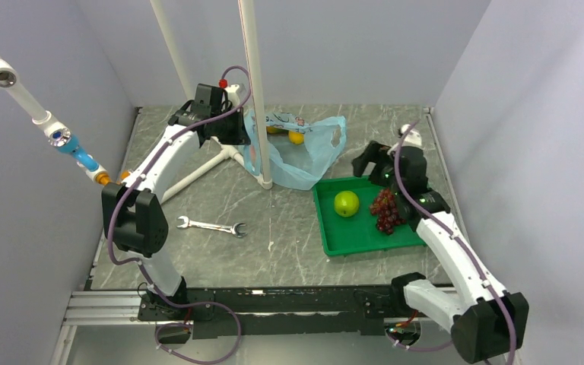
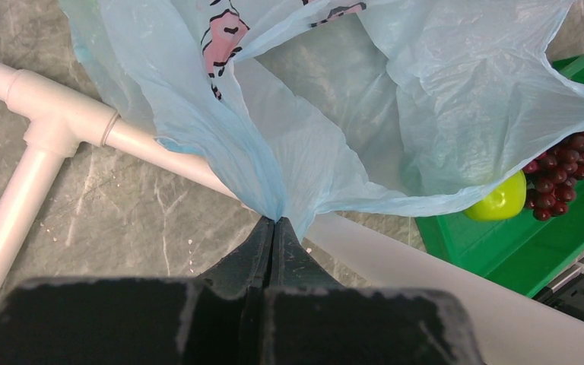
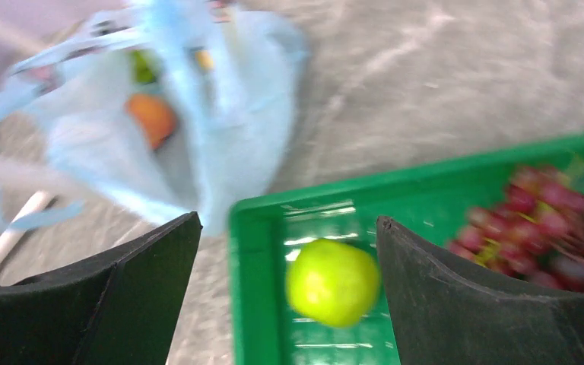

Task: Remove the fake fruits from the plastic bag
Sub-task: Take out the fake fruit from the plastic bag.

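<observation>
Light-blue film, thin and crinkled, makes up the plastic bag (image 1: 298,156). It lies slumped at the far middle of the grey, marble-patterned counter (image 1: 289,247), just beside the green tray (image 1: 327,232). The left hand (image 2: 275,228) is pinched fully closed on a gathered fold of the bag's edge. The right hand (image 3: 289,228) hovers by the tray's far edge, facing the bag, with its jaws spread wide and nothing between them.

The tray is a rigid, shiny, shallow rectangle. In it sit a smooth, glossy green apple (image 1: 346,203) and a knobbly dark red grape bunch (image 1: 386,210), just beside each other. Inside the bag an orange fruit (image 3: 152,118) shows through the translucent plastic, with a greenish one (image 3: 144,68) near it (the right wrist view is blurred, so their exact kinds are hard to tell).

Several things could go wrong from here.
- The film looks slippery and weak. It may slide out of the left hand's narrow pinch, or tear if pulled, and the mouth would collapse.
- The bag drapes against a white pipe frame (image 2: 61,122), where it could snag.
- Loose loop handles might catch the right hand's fingers on the way in.
- The fruits are round and slick, so an off-centre grip could squirt one away.
- The apple may roll if the tray is bumped.

A metal wrench (image 1: 211,226) lies well apart from all of this.
</observation>
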